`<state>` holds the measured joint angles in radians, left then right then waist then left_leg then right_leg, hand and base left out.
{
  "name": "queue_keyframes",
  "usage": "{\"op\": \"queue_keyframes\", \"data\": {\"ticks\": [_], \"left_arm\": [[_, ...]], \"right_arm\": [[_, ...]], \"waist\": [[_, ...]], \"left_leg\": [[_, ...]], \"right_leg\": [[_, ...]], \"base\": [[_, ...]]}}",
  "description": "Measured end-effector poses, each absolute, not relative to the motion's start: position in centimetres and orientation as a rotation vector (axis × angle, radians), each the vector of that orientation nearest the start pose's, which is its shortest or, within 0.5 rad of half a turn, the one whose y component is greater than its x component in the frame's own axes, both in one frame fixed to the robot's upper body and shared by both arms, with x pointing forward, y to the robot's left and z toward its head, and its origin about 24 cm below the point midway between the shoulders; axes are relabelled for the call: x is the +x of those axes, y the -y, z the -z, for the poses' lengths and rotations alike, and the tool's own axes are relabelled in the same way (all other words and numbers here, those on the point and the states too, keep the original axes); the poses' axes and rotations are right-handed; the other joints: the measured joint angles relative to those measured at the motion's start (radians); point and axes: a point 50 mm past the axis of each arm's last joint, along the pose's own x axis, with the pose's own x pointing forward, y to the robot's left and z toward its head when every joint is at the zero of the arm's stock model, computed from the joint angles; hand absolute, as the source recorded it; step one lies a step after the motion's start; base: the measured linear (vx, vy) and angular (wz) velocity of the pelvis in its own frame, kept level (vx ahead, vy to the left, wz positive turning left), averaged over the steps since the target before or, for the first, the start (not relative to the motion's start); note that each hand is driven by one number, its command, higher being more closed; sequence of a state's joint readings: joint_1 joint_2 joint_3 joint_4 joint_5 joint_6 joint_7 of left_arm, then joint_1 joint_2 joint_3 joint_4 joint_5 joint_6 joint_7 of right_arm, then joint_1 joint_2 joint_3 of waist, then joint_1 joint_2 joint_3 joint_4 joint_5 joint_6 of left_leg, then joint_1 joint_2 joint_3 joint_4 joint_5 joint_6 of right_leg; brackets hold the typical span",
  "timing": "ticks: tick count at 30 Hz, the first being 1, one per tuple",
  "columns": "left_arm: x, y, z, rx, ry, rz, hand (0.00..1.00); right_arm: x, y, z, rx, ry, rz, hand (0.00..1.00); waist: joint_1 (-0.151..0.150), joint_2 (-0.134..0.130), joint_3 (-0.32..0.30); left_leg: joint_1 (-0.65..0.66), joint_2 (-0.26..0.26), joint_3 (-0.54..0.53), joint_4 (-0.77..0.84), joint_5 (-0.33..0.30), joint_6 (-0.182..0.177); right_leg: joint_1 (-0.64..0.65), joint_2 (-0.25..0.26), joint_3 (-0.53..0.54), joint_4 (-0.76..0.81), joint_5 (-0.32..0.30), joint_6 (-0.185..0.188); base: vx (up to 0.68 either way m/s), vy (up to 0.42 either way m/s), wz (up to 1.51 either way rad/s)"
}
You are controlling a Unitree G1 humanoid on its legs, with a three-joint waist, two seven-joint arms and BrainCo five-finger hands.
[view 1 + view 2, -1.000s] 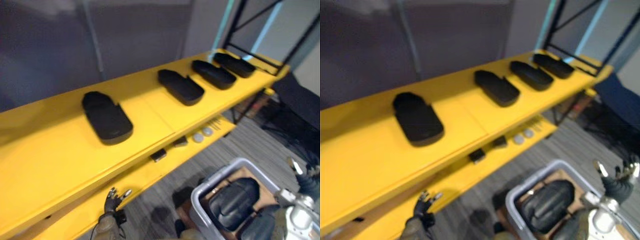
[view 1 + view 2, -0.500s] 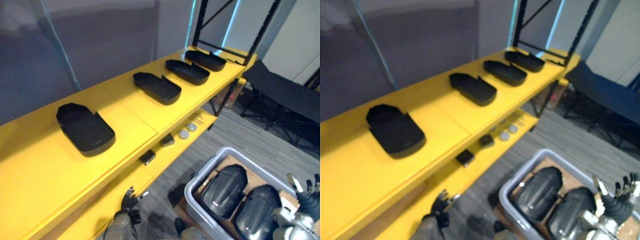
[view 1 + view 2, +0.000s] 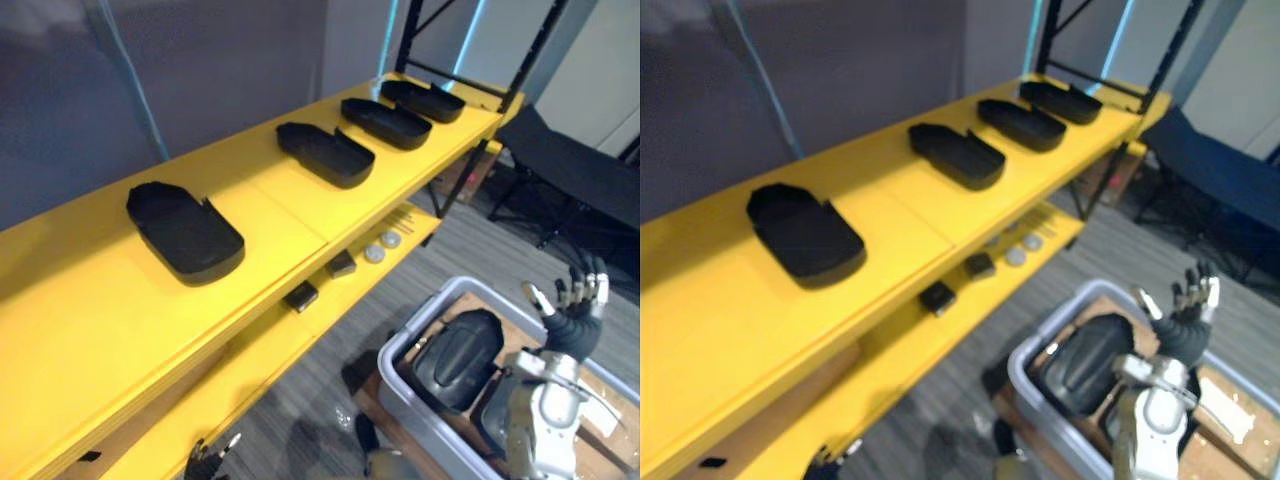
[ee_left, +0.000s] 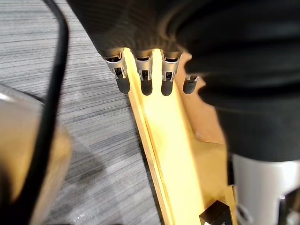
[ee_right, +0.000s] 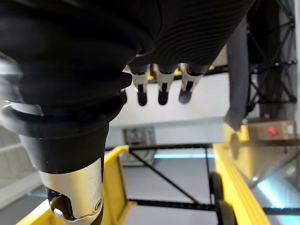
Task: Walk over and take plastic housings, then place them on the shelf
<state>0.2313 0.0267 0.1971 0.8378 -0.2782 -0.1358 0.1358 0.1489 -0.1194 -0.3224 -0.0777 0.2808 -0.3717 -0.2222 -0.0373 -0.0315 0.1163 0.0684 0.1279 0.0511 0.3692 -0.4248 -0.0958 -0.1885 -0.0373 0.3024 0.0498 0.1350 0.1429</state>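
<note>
In the left eye view, a long yellow metal shelf (image 3: 90, 300) runs away on a diagonal. Four shallow black plastic housings lie hollow side up in a row on its top board, the nearest well apart and the other three close together: the nearest housing (image 3: 185, 232), the second housing (image 3: 325, 154), the third housing (image 3: 385, 122) and the farthest housing (image 3: 422, 100) by the shelf's far end. On the shelf's lower board sit two small black blocks (image 3: 300, 296) and a few round silver discs (image 3: 374, 254).

In front of the shelf, on the grey striped floor (image 3: 480, 250), stands a grey plastic bin (image 3: 425, 318). Inside it lies a domed black housing (image 3: 458, 345), with another partly hidden beside it. The right hand (image 3: 572, 315) is raised above the bin on the side away from the shelf, fingers spread and pointing up, holding nothing. The left hand (image 3: 197, 458) shows as fingertips low by the front edge of the shelf's lower board.

The right eye view shows the same layout, with the right hand (image 3: 1185, 320) upright over the bin.

In the left wrist view, the left hand's fingers (image 4: 143, 77) hang straight in a row over the shelf's yellow edge, empty.

In the right wrist view, the right hand's fingers (image 5: 161, 89) are extended and apart, gripping nothing.
</note>
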Motion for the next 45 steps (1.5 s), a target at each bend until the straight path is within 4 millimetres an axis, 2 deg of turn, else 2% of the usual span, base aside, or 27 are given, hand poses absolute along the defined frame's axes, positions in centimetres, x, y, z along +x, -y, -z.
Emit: {"op": "queue_keyframes", "data": {"ticks": [4,6,8,10,13,14,15,16,17,18,20,22,23,24,25,26,27,28,29,30,31,32,35,37,40,43,45], "left_arm": [[10.4,-20.2,14.1,-0.232,-0.818,-0.521,0.0],[12.8,-19.5,13.3,-0.189,-0.746,-0.452,0.0],[14.4,-19.0,12.5,-0.157,-0.688,-0.399,0.0],[17.3,-18.7,10.8,-0.13,-0.585,-0.335,0.0],[19.0,-18.8,9.4,-0.114,-0.517,-0.309,0.0],[19.1,-19.0,9.4,-0.113,-0.519,-0.317,0.0],[19.0,-19.0,9.5,-0.115,-0.526,-0.323,0.0],[18.8,-19.2,9.6,-0.125,-0.544,-0.34,0.0],[18.3,-19.2,9.9,-0.132,-0.56,-0.356,0.0],[17.8,-19.4,10.2,-0.13,-0.575,-0.364,0.0],[15.8,-20.2,11.1,-0.116,-0.628,-0.395,0.0],[14.5,-20.9,11.5,-0.117,-0.656,-0.434,0.0],[13.7,-21.6,11.7,-0.107,-0.673,-0.457,0.0],[12.0,-22.0,12.9,-0.119,-0.747,-0.499,0.0],[11.6,-22.0,13.2,-0.123,-0.772,-0.51,0.0],[10.9,-22.0,13.6,-0.129,-0.801,-0.523,0.0],[10.0,-21.9,13.9,-0.136,-0.82,-0.533,0.0],[9.6,-21.9,14.0,-0.137,-0.821,-0.541,0.0],[9.0,-22.8,13.8,-0.111,-0.813,-0.555,0.0],[8.2,-24.0,13.6,-0.075,-0.811,-0.57,0.0],[7.6,-25.1,13.4,-0.049,-0.808,-0.591,0.0],[7.3,-25.9,13.2,-0.036,-0.804,-0.612,0.0],[7.4,-26.2,13.1,-0.071,-0.79,-0.642,0.0],[8.2,-24.7,13.4,-0.116,-0.781,-0.619,0.0],[8.8,-22.8,13.8,-0.184,-0.782,-0.591,0.0],[9.4,-22.9,13.5,-0.167,-0.761,-0.569,0.0],[9.8,-22.7,13.4,-0.16,-0.753,-0.541,0.0]], "right_arm": [[19.4,27.2,-7.3,0.087,0.361,0.599,0.0],[19.0,27.7,-7.2,0.073,0.352,0.618,0.0],[18.9,27.9,-7.3,0.078,0.351,0.622,0.0],[18.8,28.0,-7.3,0.086,0.354,0.636,0.0],[18.6,27.8,-7.8,0.083,0.378,0.621,0.0],[18.5,27.7,-8.0,0.077,0.384,0.606,0.0],[18.4,27.7,-8.0,0.072,0.385,0.601,0.0],[17.9,27.8,-8.2,0.057,0.387,0.593,0.0],[17.9,27.8,-8.3,0.046,0.39,0.582,0.0],[17.9,27.7,-8.3,0.045,0.393,0.574,0.0],[18.1,27.5,-8.6,0.042,0.408,0.56,0.0],[18.4,27.3,-8.7,0.05,0.414,0.543,0.0],[18.8,27.0,-8.7,0.054,0.41,0.523,0.0],[20.1,26.5,-8.2,0.065,0.379,0.48,0.0],[20.6,26.3,-8.0,0.074,0.365,0.471,0.0],[21.2,26.2,-7.5,0.082,0.345,0.471,0.0],[21.6,26.7,-7.2,0.066,0.323,0.474,0.0],[21.8,26.7,-6.9,0.064,0.306,0.476,0.0],[21.6,26.8,-6.2,0.051,0.27,0.484,0.0],[21.6,26.8,-5.7,0.053,0.242,0.487,0.0],[21.7,26.7,-5.5,0.056,0.228,0.479,0.0],[21.9,26.6,-5.6,0.057,0.226,0.472,0.0],[22.5,26.5,-5.9,0.06,0.233,0.463,0.0],[22.6,26.8,-5.7,0.051,0.21,0.471,0.0],[23.1,27.2,-5.6,0.058,0.189,0.531,0.0],[22.7,28.4,-5.6,0.055,0.175,0.649,0.0],[22.3,29.4,-5.3,0.059,0.152,0.727,0.0]], "waist": [[-0.003,0.013,0.008],[0.001,0.023,0.013],[0.0,0.024,0.016],[-0.004,0.018,0.053],[-0.003,0.015,0.097],[-0.003,0.003,0.108],[0.0,0.001,0.109],[-0.006,-0.007,0.111],[-0.004,-0.002,0.114],[-0.003,-0.003,0.113],[0.002,-0.006,0.107],[0.013,-0.013,0.1],[0.025,-0.031,0.089],[0.036,-0.024,0.084],[0.036,-0.028,0.087],[0.037,-0.033,0.084],[0.051,0.007,0.075],[0.055,0.007,0.076],[0.053,0.003,0.071],[0.054,-0.008,0.062],[0.065,-0.026,0.052],[0.069,-0.042,0.043],[0.073,-0.03,0.063],[0.062,-0.01,0.082],[0.064,-0.017,0.118],[0.067,-0.032,0.161],[0.068,-0.027,0.173]], "left_leg": [[-0.002,0.0,-0.012,-0.027,0.017,-0.006],[-0.005,0.002,-0.018,-0.037,0.02,-0.009],[-0.009,0.003,-0.018,-0.028,0.02,-0.009],[-0.016,0.007,-0.011,0.052,-0.006,-0.001],[-0.009,0.023,0.046,0.152,-0.082,0.013],[0.003,0.019,0.083,0.176,-0.095,0.028],[0.002,0.021,0.104,0.177,-0.095,0.032],[0.003,0.019,0.139,0.157,-0.077,0.054],[0.007,0.029,0.185,0.14,-0.062,0.059],[0.012,0.035,0.203,0.132,-0.055,0.059],[0.039,0.049,0.259,0.071,-0.015,0.058],[0.035,0.055,0.285,0.048,0.009,0.049],[0.025,0.049,0.285,0.055,0.012,0.046],[-0.01,0.042,0.24,0.082,0.043,0.078],[-0.046,0.033,0.207,0.117,0.063,0.107],[-0.069,-0.002,0.149,0.071,0.053,0.112],[-0.067,0.016,0.106,-0.048,0.114,0.065],[-0.068,0.02,0.117,-0.047,0.121,0.06],[-0.062,0.021,0.107,-0.059,0.133,0.051],[-0.06,0.03,0.115,-0.064,0.141,0.036],[-0.067,0.037,0.12,-0.06,0.146,0.021],[-0.077,0.052,0.118,-0.062,0.154,0.007],[-0.09,0.095,0.115,-0.067,0.179,-0.034],[-0.109,0.106,0.091,-0.066,0.192,-0.048],[-0.121,0.108,0.099,-0.12,0.236,-0.059],[-0.121,0.097,0.102,-0.165,0.266,-0.061],[-0.123,0.092,0.109,-0.169,0.272,-0.064]], "right_leg": [[0.0,-0.009,-0.021,-0.019,0.004,-0.006],[-0.002,-0.009,-0.031,-0.022,0.004,-0.006],[-0.006,-0.007,-0.032,-0.016,0.004,-0.005],[-0.021,0.01,-0.027,0.042,0.011,0.003],[-0.044,0.042,-0.068,0.118,0.012,0.001],[-0.046,0.04,-0.097,0.113,0.033,-0.056],[-0.046,0.031,-0.118,0.091,0.029,-0.135],[-0.062,0.004,-0.202,0.095,-0.049,-0.236],[-0.114,-0.021,-0.269,0.202,-0.077,-0.198],[-0.127,-0.023,-0.295,0.265,-0.087,-0.189],[-0.107,-0.053,-0.368,0.434,-0.157,-0.158],[-0.068,-0.084,-0.39,0.484,-0.189,-0.164],[-0.05,-0.086,-0.397,0.443,-0.186,-0.136],[-0.048,-0.061,-0.409,0.37,-0.149,-0.163],[-0.041,-0.059,-0.404,0.335,-0.125,-0.174],[-0.02,-0.048,-0.389,0.255,-0.078,-0.152],[0.013,-0.023,-0.363,0.153,-0.047,-0.142],[0.01,-0.032,-0.363,0.211,-0.097,-0.158],[0.011,-0.068,-0.379,0.313,-0.186,-0.152],[0.039,-0.097,-0.385,0.303,-0.192,-0.134],[0.068,-0.101,-0.375,0.244,-0.166,-0.086],[0.079,-0.085,-0.388,0.202,-0.167,-0.072],[0.11,-0.044,-0.421,0.115,-0.166,-0.05],[0.117,-0.024,-0.444,0.088,-0.158,-0.053],[0.066,-0.019,-0.45,0.074,-0.164,-0.063],[0.047,-0.031,-0.477,0.062,-0.13,-0.068],[0.048,-0.033,-0.475,0.036,-0.107,-0.069]], "base": [[0.0,-0.035,0.09],[0.02,-0.032,0.09],[0.0,0.0,0.0],[-0.01,0.021,-0.22],[-0.12,0.035,-0.78],[-0.15,0.061,-0.94],[-0.19,0.109,-0.93],[-0.19,0.12,-0.91],[-0.18,0.125,-0.88],[-0.13,0.081,-0.86],[-0.07,0.019,-0.65],[0.12,-0.055,-0.55],[0.17,-0.173,-0.93],[0.04,-0.179,-0.85],[-0.1,-0.203,-0.76],[-0.17,-0.065,-0.62],[-0.01,-0.003,-0.59],[0.2,0.068,-0.32],[0.38,0.037,-0.09],[0.3,-0.031,-0.13],[0.19,-0.15,-0.28],[0.07,-0.259,-0.27],[-0.01,-0.245,-0.11],[-0.08,-0.162,0.12],[-0.12,-0.089,-0.1],[-0.1,-0.028,-0.07],[0.0,0.02,-0.1]]}}
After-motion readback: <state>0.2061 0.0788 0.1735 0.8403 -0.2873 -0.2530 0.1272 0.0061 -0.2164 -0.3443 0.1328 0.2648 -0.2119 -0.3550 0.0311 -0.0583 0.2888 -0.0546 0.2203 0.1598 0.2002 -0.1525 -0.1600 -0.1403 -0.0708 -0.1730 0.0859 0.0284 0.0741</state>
